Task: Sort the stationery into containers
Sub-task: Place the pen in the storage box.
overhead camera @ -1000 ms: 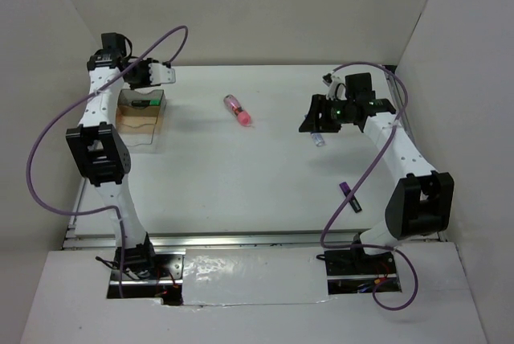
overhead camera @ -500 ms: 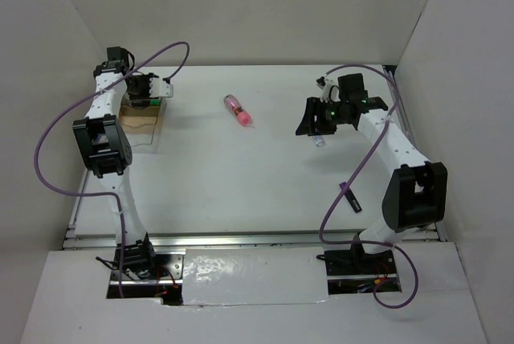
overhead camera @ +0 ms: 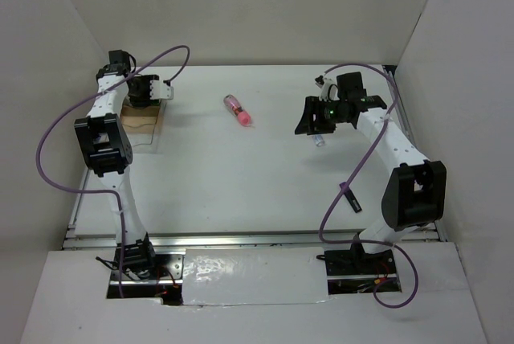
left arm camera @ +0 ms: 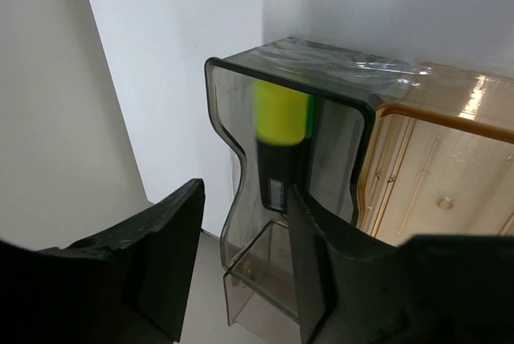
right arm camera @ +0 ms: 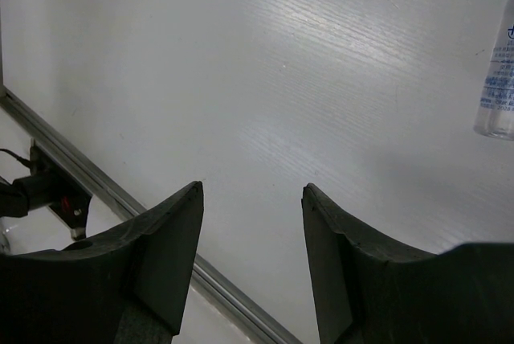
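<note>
In the left wrist view, a black highlighter with a yellow end (left arm camera: 279,139) lies flat inside a smoky clear container (left arm camera: 241,223). My left gripper (left arm camera: 245,191) is open, its jaws either side of that container's near wall, and the highlighter is just beyond the right fingertip. From above, the left gripper (overhead camera: 148,91) hangs over the back of the tan-bottomed container (overhead camera: 143,119). My right gripper (overhead camera: 309,120) is open and empty above the table, close to the blue-capped clear bottle (overhead camera: 320,140) (right arm camera: 499,79). A pink tube (overhead camera: 237,108) lies mid-table.
A purple-ended black highlighter (overhead camera: 350,197) lies near the right arm's elbow. An amber clear compartment (left arm camera: 450,175) adjoins the smoky one. White walls close in the table on three sides, and a metal rail (right arm camera: 96,187) runs along the edge.
My left gripper has dropped toward the container and its jaws have spread, leaving the yellow-ended highlighter lying inside. The right gripper shifted slightly left, then stayed still.
</note>
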You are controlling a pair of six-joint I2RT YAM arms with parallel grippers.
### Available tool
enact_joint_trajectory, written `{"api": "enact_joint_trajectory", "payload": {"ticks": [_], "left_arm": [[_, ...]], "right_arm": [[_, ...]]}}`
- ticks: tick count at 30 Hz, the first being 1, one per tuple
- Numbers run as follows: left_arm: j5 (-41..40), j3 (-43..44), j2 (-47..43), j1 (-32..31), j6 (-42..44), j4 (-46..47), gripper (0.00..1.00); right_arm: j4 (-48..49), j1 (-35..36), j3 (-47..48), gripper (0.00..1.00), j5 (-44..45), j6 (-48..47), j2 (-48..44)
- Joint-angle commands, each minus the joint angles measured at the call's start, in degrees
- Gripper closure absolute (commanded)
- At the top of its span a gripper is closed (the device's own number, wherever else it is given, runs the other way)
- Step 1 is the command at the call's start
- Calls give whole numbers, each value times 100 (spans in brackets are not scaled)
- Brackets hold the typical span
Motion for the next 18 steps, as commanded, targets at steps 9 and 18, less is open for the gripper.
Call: {"api": "enact_joint_trajectory", "payload": {"ticks": [9, 18], "left_arm": [[511, 525, -509, 13, -1712, 382, 36], [-645, -1010, -2265, -1577, -7743, 2157, 35]], "right_arm": [[-26, 50, 94, 40, 170, -110, -362], [27, 41, 94, 40, 83, -83, -327]]}}
